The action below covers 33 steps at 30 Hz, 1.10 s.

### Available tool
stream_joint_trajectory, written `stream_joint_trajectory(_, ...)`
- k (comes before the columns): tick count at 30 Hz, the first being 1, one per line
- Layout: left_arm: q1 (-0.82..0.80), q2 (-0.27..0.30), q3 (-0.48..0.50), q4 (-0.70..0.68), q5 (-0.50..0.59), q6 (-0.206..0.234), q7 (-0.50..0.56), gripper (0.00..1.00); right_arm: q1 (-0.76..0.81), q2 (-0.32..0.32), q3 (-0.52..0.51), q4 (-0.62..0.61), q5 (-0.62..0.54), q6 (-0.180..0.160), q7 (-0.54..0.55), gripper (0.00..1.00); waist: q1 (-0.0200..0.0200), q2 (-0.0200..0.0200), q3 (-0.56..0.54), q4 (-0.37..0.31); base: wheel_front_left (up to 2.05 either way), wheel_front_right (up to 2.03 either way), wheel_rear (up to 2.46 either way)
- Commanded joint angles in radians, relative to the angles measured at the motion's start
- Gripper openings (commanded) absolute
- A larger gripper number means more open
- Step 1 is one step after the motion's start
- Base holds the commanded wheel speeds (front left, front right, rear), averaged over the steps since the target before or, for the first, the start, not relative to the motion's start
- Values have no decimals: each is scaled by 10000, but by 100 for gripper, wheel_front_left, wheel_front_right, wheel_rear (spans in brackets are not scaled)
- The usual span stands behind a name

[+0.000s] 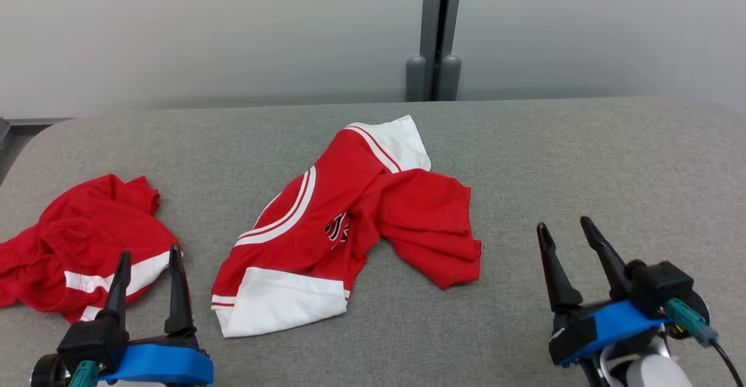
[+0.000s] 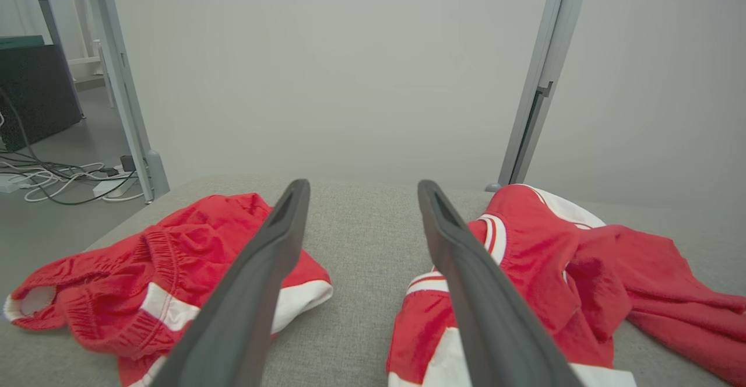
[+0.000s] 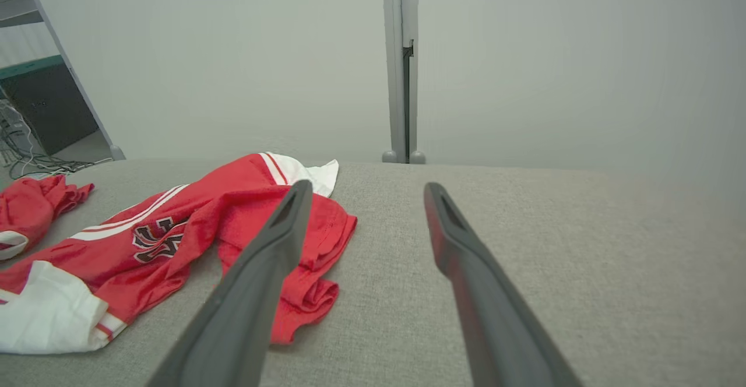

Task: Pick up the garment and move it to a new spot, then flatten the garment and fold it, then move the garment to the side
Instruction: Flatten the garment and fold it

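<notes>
Grey padded table (image 1: 583, 165), pale partition wall behind it, grey post (image 1: 434, 31) at far centre. Red jersey (image 1: 349, 224) lies crumpled at mid-table: white sleeve at the far end, second white sleeve at the near left, white stripes and a dark crest on the chest, red body bunched in folds to the right. Red shorts (image 1: 81, 247) with a white stripe sit in a heap at the left edge, apart from the jersey, bare cloth between them. Left gripper (image 1: 149, 252) near left, fingers spread wide, nothing held, tips over the near edge of the shorts; they do not touch. Right gripper (image 1: 563, 224) near right, fingers wide apart and empty, over bare table well right of the jersey. Left wrist view: shorts left of the fingers, jersey right. Right wrist view: jersey left of the fingers.
</notes>
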Motion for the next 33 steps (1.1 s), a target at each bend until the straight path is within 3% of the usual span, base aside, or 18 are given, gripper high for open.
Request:
stream_joint_trajectory(1, -207, -62, 45, 31, 61, -55, -48, 100, -307, -43, 153, 113, -157, 5, 78, 100, 0, 0, 92, 109, 0, 0, 0)
stream_joint_trajectory(15, -935, -754, -17, 318, 401, -476, -49, 100, -2523, -267, 867, 2801, -848, 5, 408, 100, 0, 0, 919, 1256, 0, 0, 0)
stream_joint_trajectory(33, -1555, -1297, 160, 725, 871, -1022, -47, 100, -4304, -434, 518, 7214, -1155, 4, -451, 100, 0, 0, 1398, 2184, 0, 0, 0)
